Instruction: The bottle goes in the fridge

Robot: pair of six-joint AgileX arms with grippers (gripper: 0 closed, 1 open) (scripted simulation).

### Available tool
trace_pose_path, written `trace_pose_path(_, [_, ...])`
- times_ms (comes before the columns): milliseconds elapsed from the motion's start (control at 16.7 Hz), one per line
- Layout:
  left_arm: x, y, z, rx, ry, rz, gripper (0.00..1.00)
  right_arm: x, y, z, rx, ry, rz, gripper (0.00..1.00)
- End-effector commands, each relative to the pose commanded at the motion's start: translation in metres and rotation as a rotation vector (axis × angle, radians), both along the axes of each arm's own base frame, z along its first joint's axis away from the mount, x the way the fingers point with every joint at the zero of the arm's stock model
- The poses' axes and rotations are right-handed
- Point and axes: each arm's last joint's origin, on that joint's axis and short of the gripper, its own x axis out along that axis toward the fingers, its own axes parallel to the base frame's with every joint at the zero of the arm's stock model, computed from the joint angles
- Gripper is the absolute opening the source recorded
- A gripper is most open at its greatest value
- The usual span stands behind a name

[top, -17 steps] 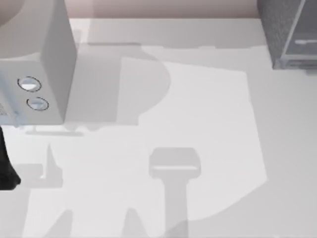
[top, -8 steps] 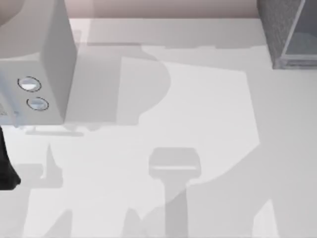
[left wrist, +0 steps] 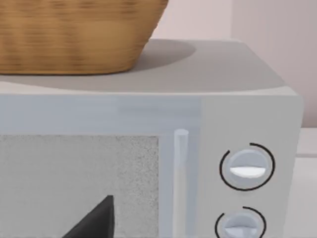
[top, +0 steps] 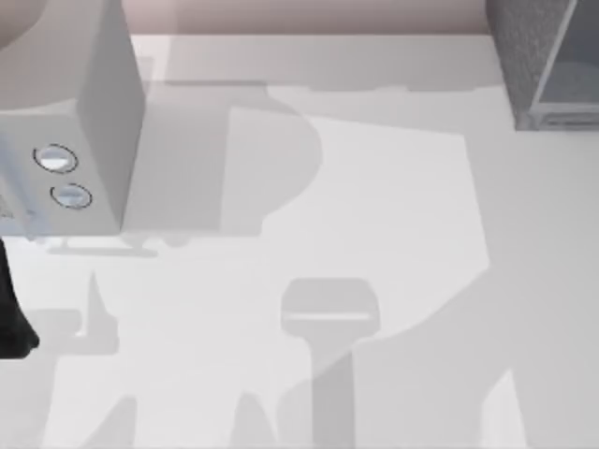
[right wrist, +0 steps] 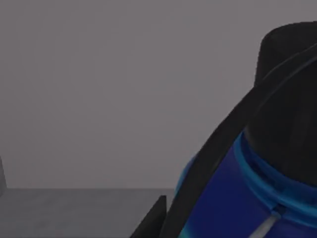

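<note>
Bottle [right wrist: 237, 198] tilted, black cap [right wrist: 287, 74] uppermost, between right gripper's fingers [right wrist: 208, 163]

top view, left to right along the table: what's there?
Left arm at the left edge → microwave with two dials at the back left → open tabletop → fridge at the back right corner.

A pale grey worktop [top: 393, 187], crossed by soft shadows, meets a pinkish wall [top: 309, 14] at the back. A grey microwave [top: 84, 122] stands at its left, a wicker basket [left wrist: 74, 34] on top.
</note>
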Motion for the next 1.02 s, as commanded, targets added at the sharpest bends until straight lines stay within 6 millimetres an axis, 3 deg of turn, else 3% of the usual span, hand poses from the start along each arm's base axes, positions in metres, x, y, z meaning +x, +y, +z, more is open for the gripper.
trace_pose_path(660, [0.0,0.0,0.0,0.0,0.0,0.0,1.0,0.0,0.0,0.0,0.0,0.0,0.0,0.98])
trace_pose_path(1020, [0.0,0.0,0.0,0.0,0.0,0.0,1.0,0.0,0.0,0.0,0.0,0.0,0.0,1.0])
